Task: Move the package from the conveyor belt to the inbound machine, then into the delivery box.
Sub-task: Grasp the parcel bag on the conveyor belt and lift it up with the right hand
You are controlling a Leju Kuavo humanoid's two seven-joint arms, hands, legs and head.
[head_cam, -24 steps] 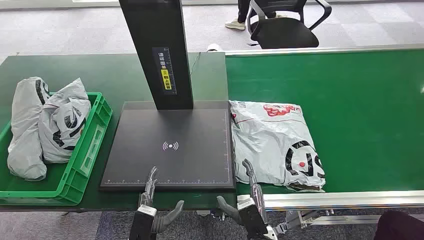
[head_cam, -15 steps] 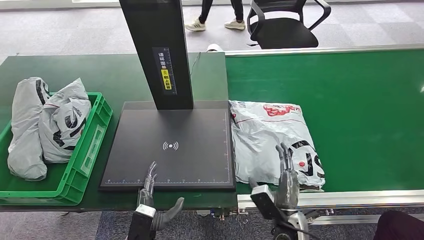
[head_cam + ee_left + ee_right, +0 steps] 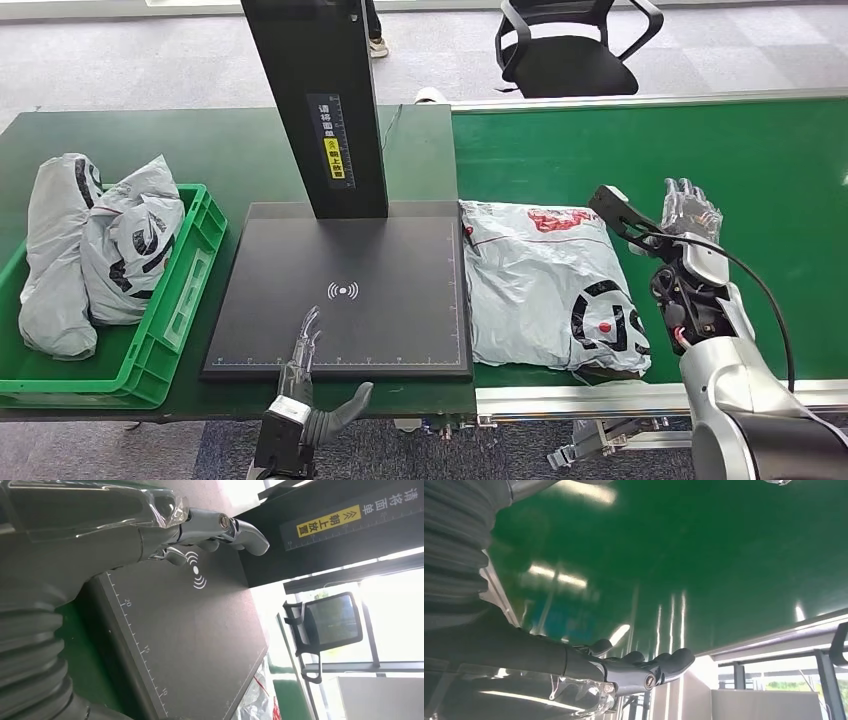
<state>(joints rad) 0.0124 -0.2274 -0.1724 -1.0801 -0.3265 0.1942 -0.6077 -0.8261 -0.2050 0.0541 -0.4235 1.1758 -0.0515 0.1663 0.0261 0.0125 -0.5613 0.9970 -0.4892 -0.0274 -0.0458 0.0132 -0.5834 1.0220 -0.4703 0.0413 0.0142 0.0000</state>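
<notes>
Head view: the package [image 3: 548,285], a grey poly mailer, is lying flat on the green conveyor belt [image 3: 760,180], its near-left edge butted right against the black inbound machine [image 3: 340,290] plate. The right hand [image 3: 688,212] is up over the belt just past the package's far-right side, fingers spread, holding nothing and not touching the bag. The left hand [image 3: 305,350] sits low at the front edge of the plate, fingers extended and apart, empty too. The delivery box [image 3: 175,300], a green crate, is on the bench left of the plate and already has a couple of grey bags [image 3: 90,250] in it.

Left wrist view: the left hand [image 3: 200,527] hovers over the plate near the wireless symbol, fingers loosely open, nothing in them.

Right wrist view: the right hand [image 3: 634,667] is over bare belt, fingers slightly curled but apart, nothing held.

My take: this is the reach-in step. I'd bring the hand down on the bag's right edge and get under or bunch the film, since it's floppy and slick. There's loads of free belt to the right; the tight bits are the plate's rim and the scanner column [image 3: 315,100] behind it, so I'd lift over instead of dragging.
</notes>
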